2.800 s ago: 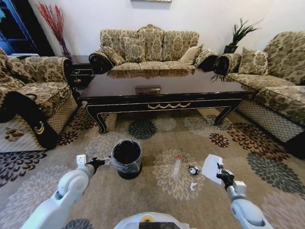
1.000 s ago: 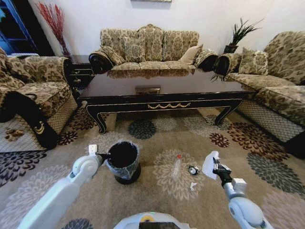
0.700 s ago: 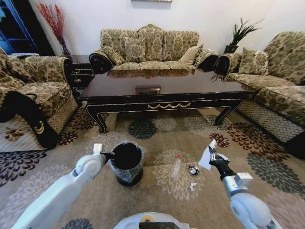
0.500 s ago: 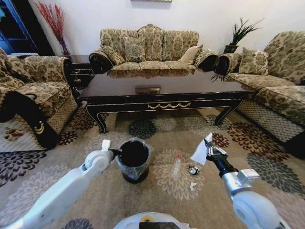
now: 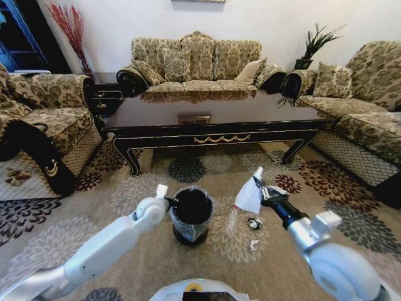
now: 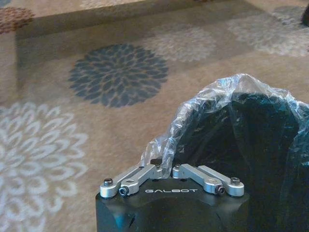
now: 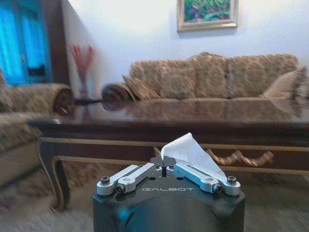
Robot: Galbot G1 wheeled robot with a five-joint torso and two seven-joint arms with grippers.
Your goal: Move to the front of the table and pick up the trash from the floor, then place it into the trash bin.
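the right gripper (image 5: 259, 187) is pinching a white crumpled paper (image 5: 249, 197) above the carpet (image 5: 294, 207), at about three o'clock from the trash bin (image 5: 190, 216). to do this well, the paper should be centred over the bin's mouth before release. the left gripper (image 5: 168, 202) is clamped on the bin's plastic liner (image 6: 203, 104) at the nine o'clock rim, steadying it. both arms are reaching forward, the left low and the right raised.
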